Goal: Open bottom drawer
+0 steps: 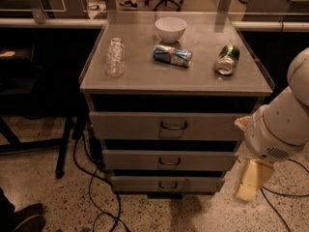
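Observation:
The bottom drawer (pixel 145 183) is the lowest and narrowest of three grey drawers in a metal cabinet, with a small dark wire handle (pixel 168 184) at its middle. Its front sits flush in the stack and no tray inside shows. My gripper (pixel 252 180) hangs at the end of the white arm (pixel 280 124) at the lower right. It is level with the bottom drawer, just off the cabinet's right side, and apart from the handle.
The mid-sized drawer (pixel 140 159) and the tallest drawer (pixel 130 125) are above. On the cabinet top (pixel 145 79) stand a white bowl (pixel 170 29), a clear bottle (pixel 115 57), a lying blue can (pixel 172 55) and a green can (pixel 227 59). Cables (pixel 91 187) trail on the floor to the left.

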Controlling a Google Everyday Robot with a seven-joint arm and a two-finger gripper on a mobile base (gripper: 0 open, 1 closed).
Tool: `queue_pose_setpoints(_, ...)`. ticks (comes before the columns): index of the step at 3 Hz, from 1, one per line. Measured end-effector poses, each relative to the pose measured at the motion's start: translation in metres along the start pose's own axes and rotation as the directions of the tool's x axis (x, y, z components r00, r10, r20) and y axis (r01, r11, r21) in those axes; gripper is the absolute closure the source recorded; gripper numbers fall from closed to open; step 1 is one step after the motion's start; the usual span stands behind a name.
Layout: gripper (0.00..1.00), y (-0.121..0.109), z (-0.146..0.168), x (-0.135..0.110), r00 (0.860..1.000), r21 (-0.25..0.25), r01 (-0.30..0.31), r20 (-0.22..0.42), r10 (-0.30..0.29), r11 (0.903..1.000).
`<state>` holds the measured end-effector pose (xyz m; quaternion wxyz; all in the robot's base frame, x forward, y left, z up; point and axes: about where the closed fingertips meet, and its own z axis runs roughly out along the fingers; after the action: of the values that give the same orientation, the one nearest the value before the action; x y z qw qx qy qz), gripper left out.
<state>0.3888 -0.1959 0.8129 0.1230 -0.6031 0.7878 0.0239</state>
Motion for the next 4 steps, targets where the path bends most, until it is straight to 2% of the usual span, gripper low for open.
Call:
queue_pose_setpoints(1, 0.00, 0.006, 0.009, 0.001, 0.999, -0.034, 0.006, 0.032, -0.005, 0.9994)
queue_pose_setpoints(2, 0.00, 0.021, 0.063, -0.001, 0.999, -0.088, 0.001, 0.036, 0.002, 0.9962)
queue_pose_setpoints(3, 0.00, 0.039, 0.137, -0.005, 0.999, -0.144, -0.008, 0.035, 0.014, 0.9896)
queue_pose_setpoints(4, 0.00, 0.043, 0.187, -0.006, 0.999, -0.181, -0.034, 0.030, 0.040, 0.9829)
